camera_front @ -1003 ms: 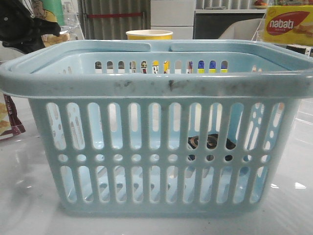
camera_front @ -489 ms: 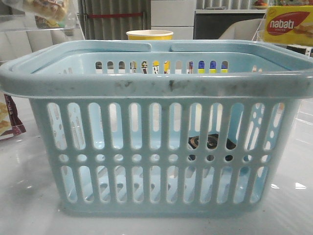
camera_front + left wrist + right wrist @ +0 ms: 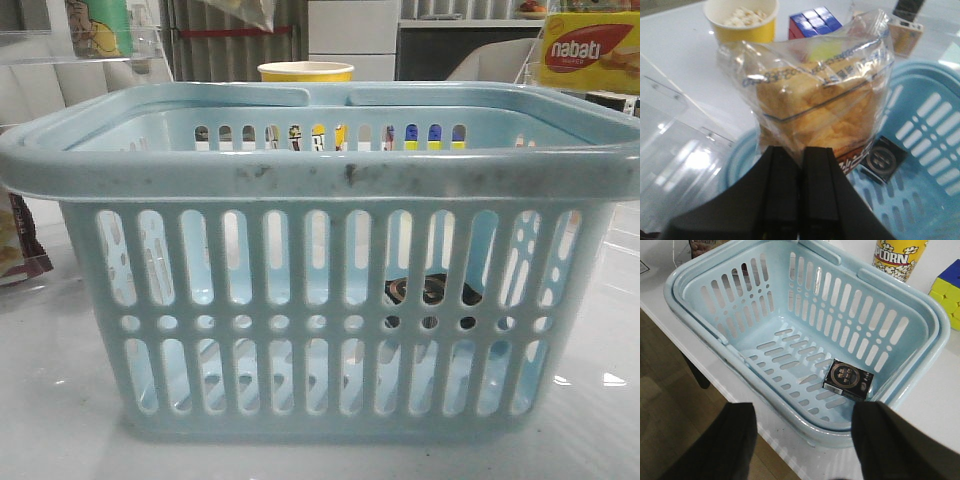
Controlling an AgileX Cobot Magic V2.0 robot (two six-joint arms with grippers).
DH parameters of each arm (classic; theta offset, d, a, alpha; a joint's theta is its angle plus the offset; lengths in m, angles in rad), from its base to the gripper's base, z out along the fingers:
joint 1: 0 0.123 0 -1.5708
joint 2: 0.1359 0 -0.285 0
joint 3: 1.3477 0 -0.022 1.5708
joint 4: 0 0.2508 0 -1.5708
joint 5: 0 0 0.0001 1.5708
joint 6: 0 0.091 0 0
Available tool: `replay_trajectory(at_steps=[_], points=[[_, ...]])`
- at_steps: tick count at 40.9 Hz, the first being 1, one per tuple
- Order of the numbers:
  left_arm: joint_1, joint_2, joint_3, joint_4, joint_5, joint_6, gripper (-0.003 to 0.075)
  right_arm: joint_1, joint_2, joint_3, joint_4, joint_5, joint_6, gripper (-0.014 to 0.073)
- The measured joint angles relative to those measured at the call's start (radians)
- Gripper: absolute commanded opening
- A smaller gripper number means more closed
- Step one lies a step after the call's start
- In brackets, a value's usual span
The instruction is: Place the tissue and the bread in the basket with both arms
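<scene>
Nearest in the front view, the basket [image 3: 330, 300] fills the table's near edge, its smudged rim turned to the camera. Through the slots on the right a dark shape is glimpsed on the floor: the tissue [image 3: 848, 379], seen from the right wrist lying flat in the basket's right-hand near corner. That half of the job is judged done.

The right gripper [image 3: 805, 440] is held above the basket's near rim, fingers spread wide, nothing between them.

Higher up, the bread [image 3: 815, 107] is pinched by its wrapper in the left gripper [image 3: 801, 165], jaws pressed together on the plastic. The bun hangs beyond the fingertips, the basket's open mouth lying below and partly behind it, the tissue visible past its lower corner. In the front view only a scrap of wrapper [image 3: 240, 12] is caught at the top edge, above the far left of the basket.

So the left arm is the one that matters: the bun appears to be over the rim region, and a release a little further inward is judged safest.

Beyond, a popcorn cup [image 3: 305, 71] and a cube [image 3: 812, 22] are seen.
</scene>
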Motion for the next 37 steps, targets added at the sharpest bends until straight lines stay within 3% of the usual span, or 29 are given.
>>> replay_trajectory(at_steps=[7, 9, 15, 19, 29, 37], points=[[-0.058, -0.007, 0.135, 0.0, -0.037, 0.0, 0.0122, 0.0, 0.0, 0.0, 0.0, 0.0, 0.0, 0.0519], [-0.061, -0.007, 0.159, 0.0, -0.054, 0.0, 0.0169, 0.0, 0.0, 0.0, 0.0, 0.0, 0.0, 0.0519], [-0.061, -0.007, 0.184, 0.0, -0.087, 0.0, 0.0417, 0.0, 0.0, 0.0, 0.0, 0.0, 0.0, 0.0519], [-0.061, -0.007, 0.184, 0.0, -0.095, 0.0, 0.0507, 0.0, 0.0, 0.0, 0.0, 0.0, 0.0, 0.0519], [-0.061, -0.073, 0.184, 0.0, -0.081, 0.0, 0.0509, 0.0, 0.0, 0.0, 0.0, 0.0, 0.0, 0.0519], [-0.061, -0.237, 0.187, 0.0, 0.026, 0.0, 0.0509, 0.0, 0.0, 0.0, 0.0, 0.0, 0.0, 0.0519]])
